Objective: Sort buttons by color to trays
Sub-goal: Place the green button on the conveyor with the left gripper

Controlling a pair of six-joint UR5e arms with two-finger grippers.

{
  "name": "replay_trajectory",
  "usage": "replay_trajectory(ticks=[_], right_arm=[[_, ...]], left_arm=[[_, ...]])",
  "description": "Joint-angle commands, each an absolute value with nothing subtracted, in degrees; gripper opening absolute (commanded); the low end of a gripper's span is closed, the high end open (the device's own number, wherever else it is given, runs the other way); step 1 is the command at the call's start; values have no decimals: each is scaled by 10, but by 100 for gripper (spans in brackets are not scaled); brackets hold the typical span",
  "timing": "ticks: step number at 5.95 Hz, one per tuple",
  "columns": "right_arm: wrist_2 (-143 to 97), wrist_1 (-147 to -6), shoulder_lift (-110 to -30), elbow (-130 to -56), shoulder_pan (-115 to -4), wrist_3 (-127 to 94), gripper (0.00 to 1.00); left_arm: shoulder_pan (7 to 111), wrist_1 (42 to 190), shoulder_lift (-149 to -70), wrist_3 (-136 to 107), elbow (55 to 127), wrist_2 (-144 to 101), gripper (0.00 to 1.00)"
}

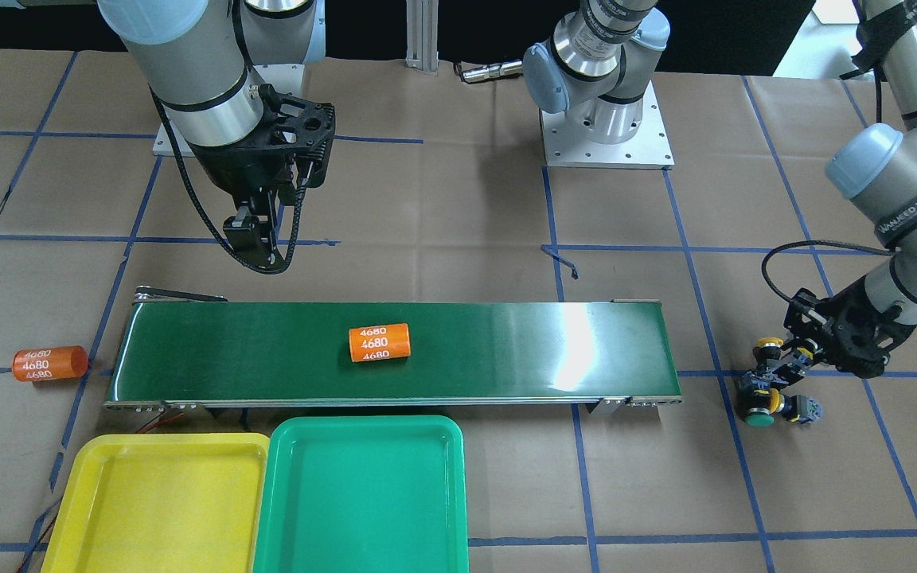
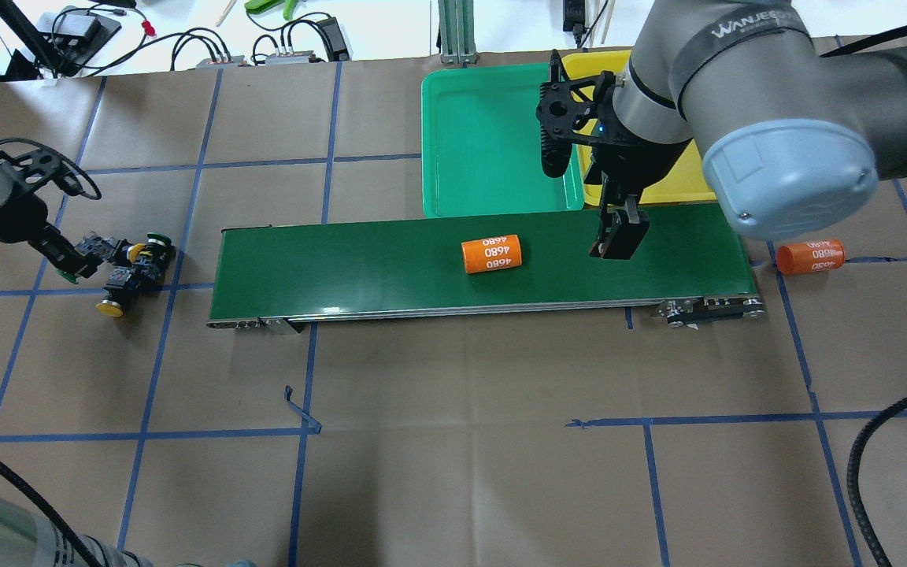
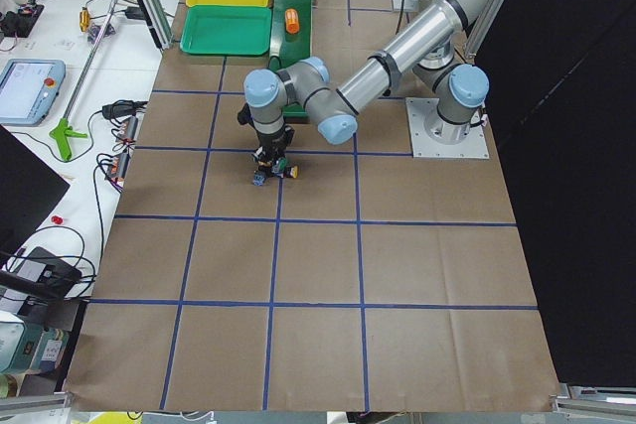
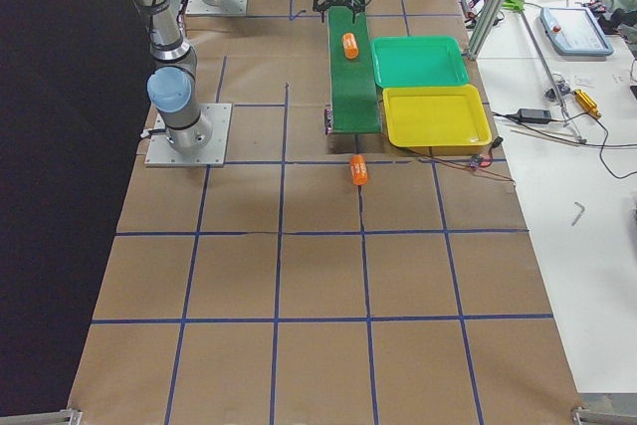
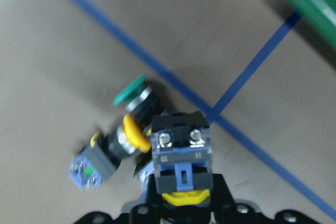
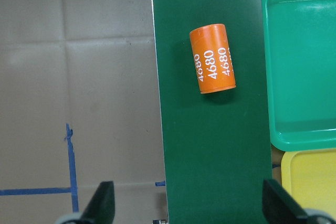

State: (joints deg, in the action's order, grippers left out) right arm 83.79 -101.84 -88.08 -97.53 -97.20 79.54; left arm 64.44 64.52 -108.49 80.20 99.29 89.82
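Note:
Several buttons [image 1: 777,390] lie clustered on the paper past the belt's end; they also show in the overhead view [image 2: 135,268]. In the left wrist view, a green-capped button [image 5: 131,94] and a yellow-capped one [image 5: 105,158] lie on the paper. My left gripper [image 1: 785,368] is down at this cluster, shut on a yellow-capped button [image 5: 181,156]. My right gripper [image 2: 617,236] hangs open and empty above the belt, its fingers [image 6: 102,205] spread wide. The yellow tray [image 1: 76,485] and the green tray [image 1: 287,446] sit empty side by side along the belt.
A long dark-green conveyor belt [image 1: 506,350] carries an orange 4680 cylinder [image 1: 379,343]. A second orange cylinder [image 1: 50,364] lies on the paper off the belt's other end. Blue tape lines grid the brown paper.

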Motion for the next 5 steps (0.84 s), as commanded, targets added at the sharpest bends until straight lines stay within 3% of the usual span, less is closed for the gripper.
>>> replay_trajectory(ticks=[1, 4, 5], right_arm=[[838, -1019, -881, -976, -972, 796, 100], [838, -1019, -881, -976, -972, 796, 100], [838, -1019, -881, -976, -972, 795, 100]], left_arm=[[776, 657, -1069, 857, 1004, 902, 0], [872, 647, -1074, 862, 1029, 907, 4], [872, 646, -1079, 861, 1029, 904, 65]])
